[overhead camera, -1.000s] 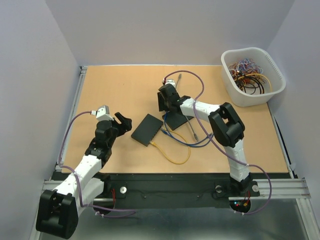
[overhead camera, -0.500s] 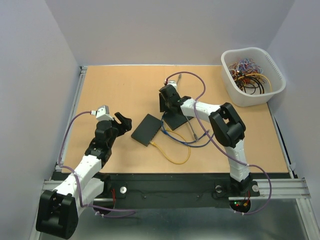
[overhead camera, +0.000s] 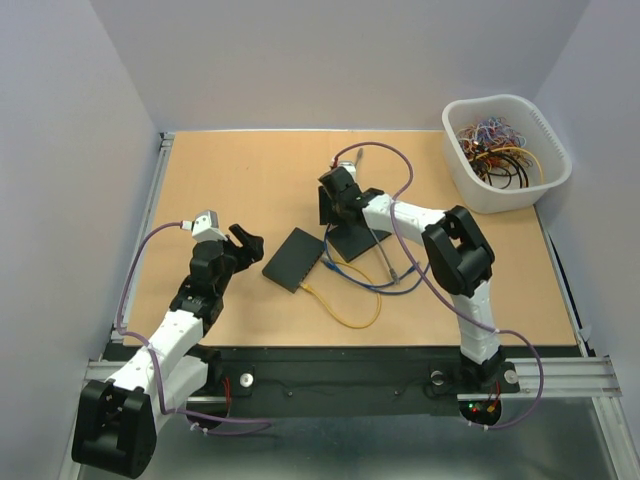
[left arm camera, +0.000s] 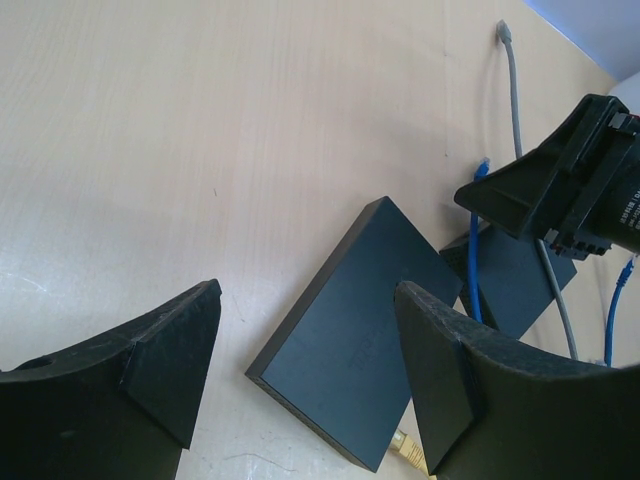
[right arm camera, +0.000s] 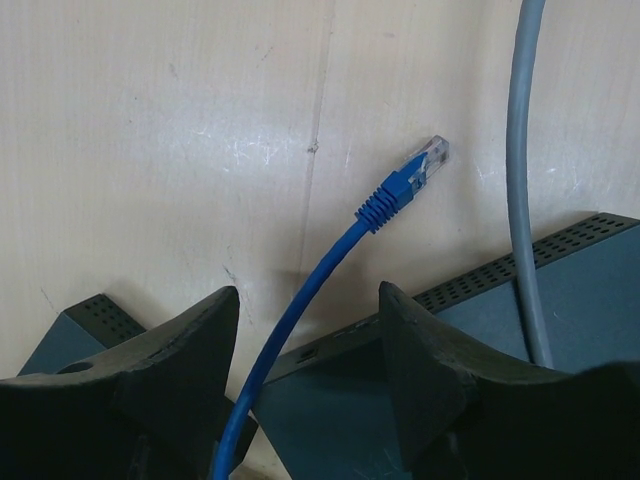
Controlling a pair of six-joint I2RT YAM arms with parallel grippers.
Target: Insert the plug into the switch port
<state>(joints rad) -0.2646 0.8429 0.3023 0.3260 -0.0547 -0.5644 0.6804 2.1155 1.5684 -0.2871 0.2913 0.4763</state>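
Grasp step: your right gripper [right arm camera: 305, 300] straddles the blue cable [right arm camera: 335, 255], jaws spread and empty, plug [right arm camera: 415, 172] on the table [right arm camera: 150, 120] at one o'clock. Next, pinch just behind it and carry it to the switch [overhead camera: 295, 258]; left gripper [left arm camera: 307, 295] gapes, holding nothing.

Two switches [overhead camera: 293, 259], three loose cables [right arm camera: 385, 200] (blue, grey, yellow), one bin [overhead camera: 470, 188]

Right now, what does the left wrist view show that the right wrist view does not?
Only the left wrist view: the left fingers, the whole top of the near switch, the gray plug. Only the right wrist view: vent holes along a switch edge, the blue cable passing between the open right fingers. Both: the blue plug lying unplugged on the table, and the gray cable.
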